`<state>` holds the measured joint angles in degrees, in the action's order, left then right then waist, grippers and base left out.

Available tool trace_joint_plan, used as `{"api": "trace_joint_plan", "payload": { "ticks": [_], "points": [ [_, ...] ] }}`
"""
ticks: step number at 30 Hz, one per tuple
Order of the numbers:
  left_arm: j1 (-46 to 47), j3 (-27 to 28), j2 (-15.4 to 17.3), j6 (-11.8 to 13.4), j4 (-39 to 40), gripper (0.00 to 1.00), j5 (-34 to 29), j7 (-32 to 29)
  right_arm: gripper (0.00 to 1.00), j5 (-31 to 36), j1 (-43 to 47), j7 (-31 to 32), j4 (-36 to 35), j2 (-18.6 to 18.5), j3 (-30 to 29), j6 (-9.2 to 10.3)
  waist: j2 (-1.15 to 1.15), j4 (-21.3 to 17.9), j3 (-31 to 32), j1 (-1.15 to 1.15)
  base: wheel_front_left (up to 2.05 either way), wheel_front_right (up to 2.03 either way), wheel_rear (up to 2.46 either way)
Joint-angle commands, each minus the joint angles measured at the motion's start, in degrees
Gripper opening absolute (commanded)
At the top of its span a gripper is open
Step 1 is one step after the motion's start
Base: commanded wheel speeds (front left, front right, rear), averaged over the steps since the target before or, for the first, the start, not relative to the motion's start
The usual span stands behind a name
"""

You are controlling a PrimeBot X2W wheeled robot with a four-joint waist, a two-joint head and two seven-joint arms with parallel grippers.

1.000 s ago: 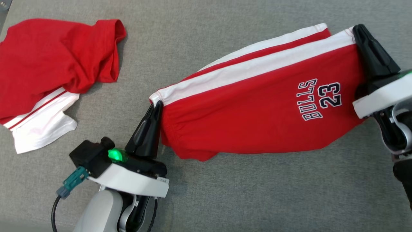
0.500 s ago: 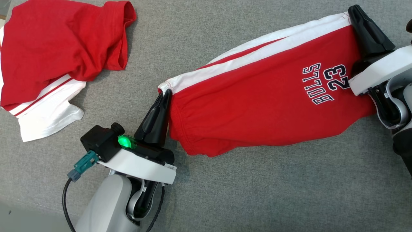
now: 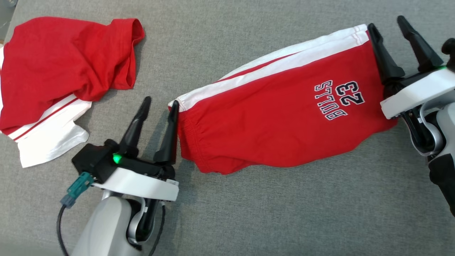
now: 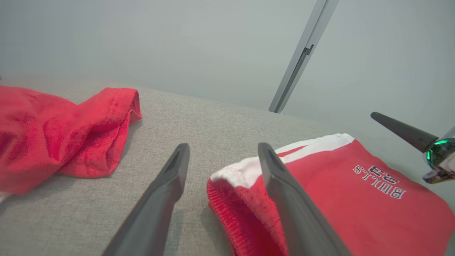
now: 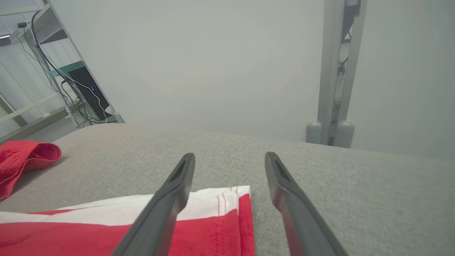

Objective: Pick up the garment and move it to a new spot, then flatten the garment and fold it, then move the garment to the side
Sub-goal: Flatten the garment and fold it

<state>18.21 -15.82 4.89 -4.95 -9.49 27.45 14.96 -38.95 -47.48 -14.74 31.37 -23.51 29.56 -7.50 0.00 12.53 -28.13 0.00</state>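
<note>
Red shorts (image 3: 270,131) lie stretched on the grey cloth (image 3: 284,213). At their left end my left gripper (image 3: 160,102) stands wide open and empty, at their right end my right gripper (image 3: 386,23) also. I would smooth them before folding. A crumpled red garment (image 3: 64,67), well left of the shorts, blocks nothing.

Brightly, evenly lit, seemingly from above and upper left of the head view. Soft, short shadows on the grey woven-fabric bench (image 3: 249,213) along the lower and right edges of the red shorts with white side stripes (image 3: 270,124) and the crumpled red-and-white garment (image 3: 60,64). Head view sharp, weave and lettering crisp. Wrist views milky toward the top, stretched at the edges, blurred at the bottom edge along the dark fingers of the left claw (image 4: 223,145) and right claw (image 5: 230,154).
</note>
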Motion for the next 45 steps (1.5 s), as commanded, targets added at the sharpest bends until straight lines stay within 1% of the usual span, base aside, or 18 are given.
{"api": "trace_joint_plan", "payload": {
  "ticks": [1, 5, 10, 15, 18, 24, 29, 39, 45],
  "points": [
    [-1.03, 1.41, 0.48, 0.65, 1.03, 1.0, -1.33, 0.21, 1.0, 2.18, 1.48, -0.6, -0.67, 0.29, -1.89, 0.01, 0.0, -1.12, 1.49, 0.0, 0.0, 0.0, 0.0],
    [-2.89, 4.16, 0.32, 1.46, 3.22, 1.0, -3.59, 0.21, 1.0, 7.98, 6.17, -0.5, -4.27, 2.46, -8.3, 0.01, 0.0, -2.29, 3.35, 0.0, 0.0, 0.0, 0.0],
    [-4.55, 6.99, 0.75, 1.68, 4.89, 1.0, -6.19, 0.23, 1.0, 14.69, 13.68, -0.47, -8.94, 5.49, -15.18, 0.01, 0.0, -3.67, 5.67, 0.0, 0.0, 0.0, 0.0],
    [-6.25, 8.83, 1.12, 1.79, 5.32, 1.0, -8.06, 0.23, 1.0, 19.02, 20.6, -0.42, -12.15, 8.03, -19.67, 0.01, 0.0, -5.06, 7.55, 0.0, 0.0, 0.0, 0.0],
    [-7.87, 9.51, 1.21, 1.58, 4.98, 1.0, -8.85, 0.23, 1.0, 20.13, 24.0, -0.42, -13.57, 9.21, -21.43, 0.01, 0.0, -5.89, 8.35, 0.0, 0.0, 0.0, 0.0],
    [-9.8, 10.24, 0.87, 1.01, 4.13, 1.0, -9.01, 0.23, 1.0, 20.8, 28.3, 0.08, -16.12, 10.84, -23.56, 0.01, 0.0, -7.06, 9.21, 0.0, 0.0, 0.0, 0.0],
    [-9.75, 10.64, 0.7, 0.49, 3.36, 1.0, -8.41, 0.23, 1.0, 20.78, 29.26, 1.07, -17.25, 11.52, -24.63, 0.01, 0.0, -7.33, 9.48, 0.0, 0.0, 0.0, 0.0],
    [-9.11, 10.92, 0.56, 0.01, 2.66, 1.0, -9.0, 0.23, 1.0, 21.22, 29.85, 1.83, -18.7, 11.63, -25.27, 0.01, 0.0, -7.15, 9.52, 0.0, 0.0, 0.0, 0.0],
    [-7.69, 10.91, 0.28, -0.25, 2.67, 1.0, -8.83, 0.23, 1.0, 22.24, 27.6, 3.65, -18.93, 10.63, -24.78, 0.01, 0.0, -5.84, 7.93, 0.0, 0.0, 0.0, 0.0]
  ]
}}
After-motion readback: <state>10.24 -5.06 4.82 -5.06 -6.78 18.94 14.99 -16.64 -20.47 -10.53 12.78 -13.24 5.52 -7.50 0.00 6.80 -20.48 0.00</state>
